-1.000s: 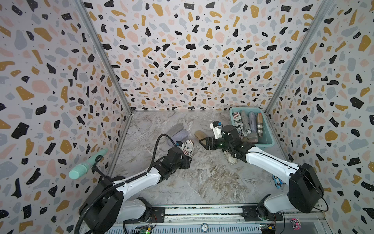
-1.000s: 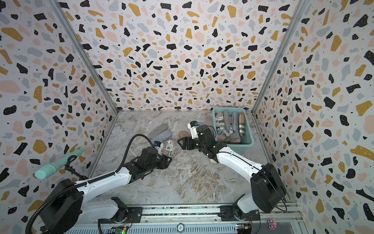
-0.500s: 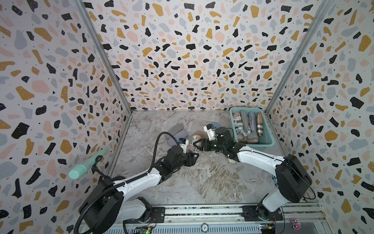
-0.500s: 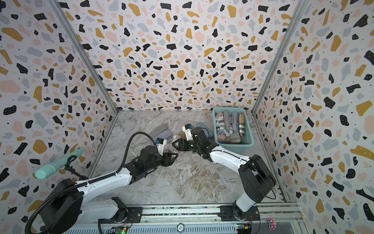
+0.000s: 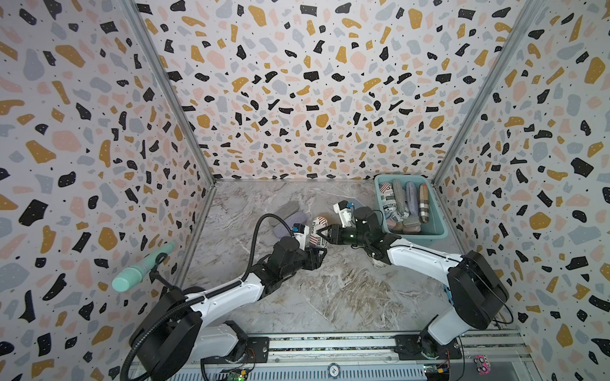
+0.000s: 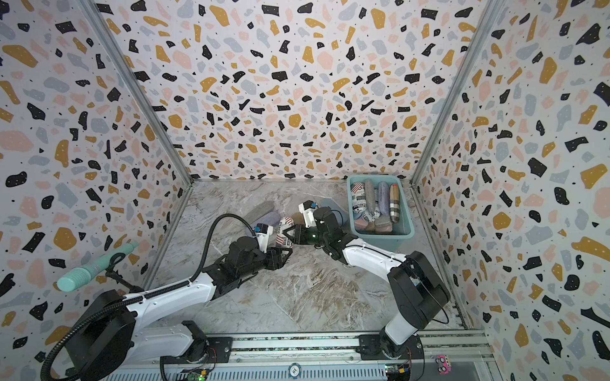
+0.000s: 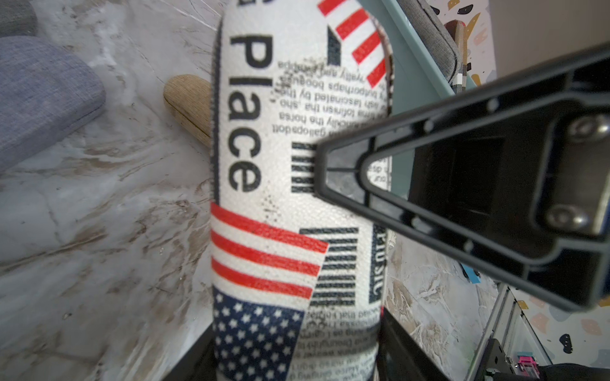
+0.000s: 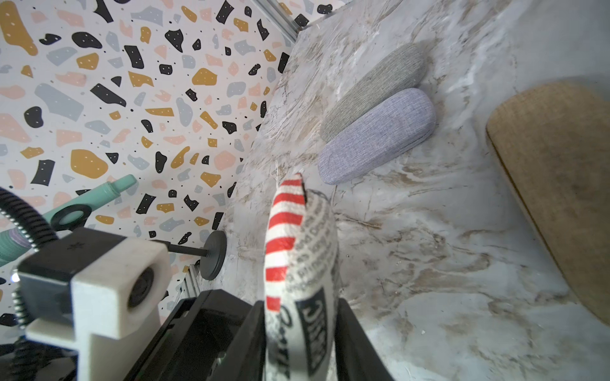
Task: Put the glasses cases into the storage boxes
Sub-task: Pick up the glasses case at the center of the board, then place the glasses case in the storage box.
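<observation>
right fingers (image 8: 355, 343) clamp the newspaper-print case (image 7: 290, 204); left fingers (image 7: 396, 356) flank it, grip unclear.

Tub (image 5: 416, 236) back right holds cases (image 5: 399, 198); a loose pair (image 5: 290, 217), seemingly touching, lies centre-left.

newsprint case (image 7: 290, 198) w/ red stripes, lilac case (image 8: 376, 135), teal tub (image 5: 419, 238)

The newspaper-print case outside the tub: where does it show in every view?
Both top views: newspaper-print case, middle of the floor.
Left wrist: case fills the middle, lengthwise.
Right wrist: case end-on, red stripes showing.
Shared landmark: the lilac case beside it.
</observation>
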`<state>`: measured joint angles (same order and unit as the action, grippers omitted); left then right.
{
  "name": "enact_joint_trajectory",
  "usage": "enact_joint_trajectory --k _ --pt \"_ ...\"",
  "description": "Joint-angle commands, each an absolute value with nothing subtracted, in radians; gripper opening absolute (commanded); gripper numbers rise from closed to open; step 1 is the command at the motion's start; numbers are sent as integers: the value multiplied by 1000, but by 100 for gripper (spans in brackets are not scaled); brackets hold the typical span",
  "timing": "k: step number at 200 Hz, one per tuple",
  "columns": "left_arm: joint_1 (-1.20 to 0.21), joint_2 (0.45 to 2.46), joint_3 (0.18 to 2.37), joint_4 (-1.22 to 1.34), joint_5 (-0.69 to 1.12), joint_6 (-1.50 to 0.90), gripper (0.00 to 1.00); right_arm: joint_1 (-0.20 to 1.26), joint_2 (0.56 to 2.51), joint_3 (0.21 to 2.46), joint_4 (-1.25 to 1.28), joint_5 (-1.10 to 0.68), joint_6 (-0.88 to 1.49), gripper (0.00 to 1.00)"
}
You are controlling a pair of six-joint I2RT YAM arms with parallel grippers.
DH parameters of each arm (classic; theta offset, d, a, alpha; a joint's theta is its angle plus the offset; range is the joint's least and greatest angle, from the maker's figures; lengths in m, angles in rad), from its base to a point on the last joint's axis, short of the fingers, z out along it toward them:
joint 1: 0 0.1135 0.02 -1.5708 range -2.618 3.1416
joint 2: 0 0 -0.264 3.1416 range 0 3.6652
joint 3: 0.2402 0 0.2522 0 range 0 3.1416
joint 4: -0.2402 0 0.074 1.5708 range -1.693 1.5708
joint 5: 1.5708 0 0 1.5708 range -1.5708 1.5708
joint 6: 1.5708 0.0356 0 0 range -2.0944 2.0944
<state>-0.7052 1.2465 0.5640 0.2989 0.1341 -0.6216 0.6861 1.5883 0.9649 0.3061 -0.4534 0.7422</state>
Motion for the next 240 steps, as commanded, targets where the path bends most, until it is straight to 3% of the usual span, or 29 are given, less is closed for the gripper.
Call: enact_joint_trajectory --k 1,60,136,191,240 --pt "-715 1227 584 377 152 -611 73 698 1546 947 343 -477 741 34" --pt "-715 1184 569 325 139 -592 88 699 1524 922 350 -419 726 33" --pt "-715 932 481 148 66 -532 90 600 1482 973 252 -344 639 33" --pt "-713 787 445 86 -247 -618 90 472 1356 1052 86 -278 518 32" --pt "-712 800 388 83 -561 -783 94 297 1244 1141 -118 -269 418 32"
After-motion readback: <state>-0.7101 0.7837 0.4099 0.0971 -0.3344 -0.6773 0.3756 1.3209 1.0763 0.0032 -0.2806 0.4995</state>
